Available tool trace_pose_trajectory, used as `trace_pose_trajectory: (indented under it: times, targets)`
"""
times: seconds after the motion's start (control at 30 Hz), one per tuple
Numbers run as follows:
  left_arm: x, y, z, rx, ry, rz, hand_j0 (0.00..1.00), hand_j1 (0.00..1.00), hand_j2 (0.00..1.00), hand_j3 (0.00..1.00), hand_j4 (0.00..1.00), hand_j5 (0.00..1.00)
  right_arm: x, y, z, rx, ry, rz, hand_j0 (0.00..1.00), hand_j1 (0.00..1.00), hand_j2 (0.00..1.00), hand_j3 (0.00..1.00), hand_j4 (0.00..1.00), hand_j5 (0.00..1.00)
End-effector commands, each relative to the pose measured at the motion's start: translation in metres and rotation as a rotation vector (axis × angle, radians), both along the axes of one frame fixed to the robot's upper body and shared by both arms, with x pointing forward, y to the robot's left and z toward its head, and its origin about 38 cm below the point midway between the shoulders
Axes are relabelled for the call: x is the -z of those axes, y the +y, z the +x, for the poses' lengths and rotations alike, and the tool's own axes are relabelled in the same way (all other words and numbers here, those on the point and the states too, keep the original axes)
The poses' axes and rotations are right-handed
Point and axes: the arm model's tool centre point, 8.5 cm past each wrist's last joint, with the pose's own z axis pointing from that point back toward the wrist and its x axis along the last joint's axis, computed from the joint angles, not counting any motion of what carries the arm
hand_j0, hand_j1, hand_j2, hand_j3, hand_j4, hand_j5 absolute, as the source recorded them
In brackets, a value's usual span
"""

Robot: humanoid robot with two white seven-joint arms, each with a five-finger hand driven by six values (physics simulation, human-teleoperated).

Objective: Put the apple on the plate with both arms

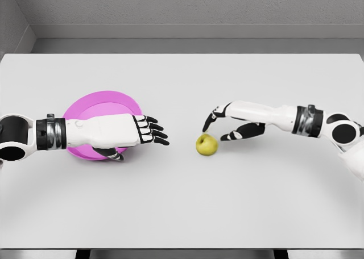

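the apple point(207, 145), yellow-green with a small stem dimple on top, sits on the bare white table point(182, 208) a little right of centre, well apart from the pink plate point(85, 105), which lies flat on the left half of the table. the right hand point(236, 122) reaches in from the right edge, its white forearm stretched across the table and angled slightly down toward the fruit. its fingers are spread and gently curved, holding nothing; one dark fingertip point(206, 127) points down just above and behind the apple, and another point(226, 137) hangs just to the apple's right, though whether either touches the skin cannot be told. the left hand point(122, 131) comes in from the left edge and lies over the near part of the plate, crossing its right rim. its fingers point(156, 133) extend rightward past the plate's edge, loosely splayed and nearly straight, while the thumb point(111, 154) is tucked beneath the palm by the plate's front edge; whether it grips the rim cannot be told. a grey wall point(182, 9) runs behind the table.
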Motion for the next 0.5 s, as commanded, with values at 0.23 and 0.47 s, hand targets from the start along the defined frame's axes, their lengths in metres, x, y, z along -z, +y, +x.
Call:
trace_pose_trajectory:
  times: [0.23, 0.47]
  targets:
    - [-0.001, 0.000, 0.000, -0.002, 0.002, -0.005, 1.00, 1.00, 1.00, 1.00, 1.00, 1.00, -0.034, -0.057, 0.030, 0.201, -0.075, 0.076, 1.00, 1.00, 1.00, 1.00, 1.00, 1.00]
    - [0.008, -0.083, -0.008, 0.168, 0.047, -0.006, 1.00, 1.00, 1.00, 1.00, 1.00, 1.00, -0.089, -0.142, 0.030, 0.378, -0.198, 0.063, 1.00, 1.00, 1.00, 1.00, 1.00, 1.00]
